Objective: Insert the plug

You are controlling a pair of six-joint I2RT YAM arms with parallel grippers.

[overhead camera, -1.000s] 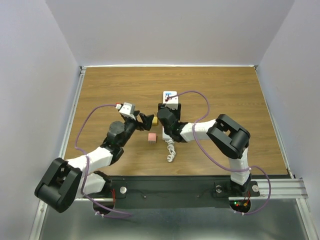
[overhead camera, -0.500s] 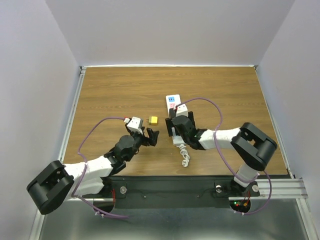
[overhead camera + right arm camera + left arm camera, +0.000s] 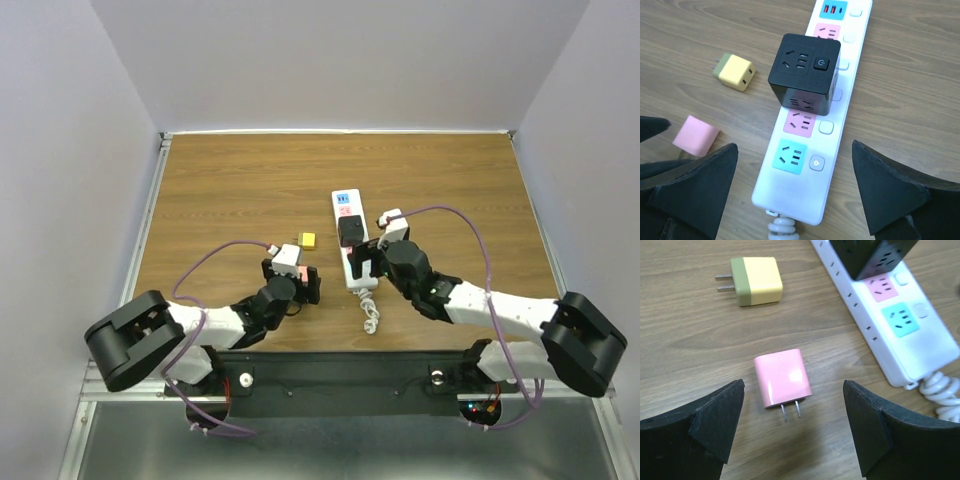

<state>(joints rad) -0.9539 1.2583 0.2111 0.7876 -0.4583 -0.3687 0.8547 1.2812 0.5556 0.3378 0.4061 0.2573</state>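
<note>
A white power strip (image 3: 346, 205) lies mid-table, seen close in the right wrist view (image 3: 790, 200) and at the right of the left wrist view (image 3: 900, 357). A black cube plug (image 3: 805, 70) sits upright in the strip, also visible from above (image 3: 351, 231). My right gripper (image 3: 794, 150) hangs open above the strip's teal socket, apart from the cube (image 3: 870, 255). A pink plug (image 3: 782, 378) lies flat on the wood, prongs pointing at my open left gripper (image 3: 793, 407), which touches nothing. In the top view my left gripper (image 3: 308, 285) covers the pink plug (image 3: 696, 135).
A yellow and green plug (image 3: 756, 281) lies loose on the wood beyond the pink one, left of the strip (image 3: 308, 240) (image 3: 734, 72). The strip's coiled white cord (image 3: 370, 315) trails toward the near edge. Purple cables loop off both arms.
My right gripper has opened, let go of the black cube and drawn back toward the near edge. The left arm has also pulled back and dropped low behind the pink plug.
</note>
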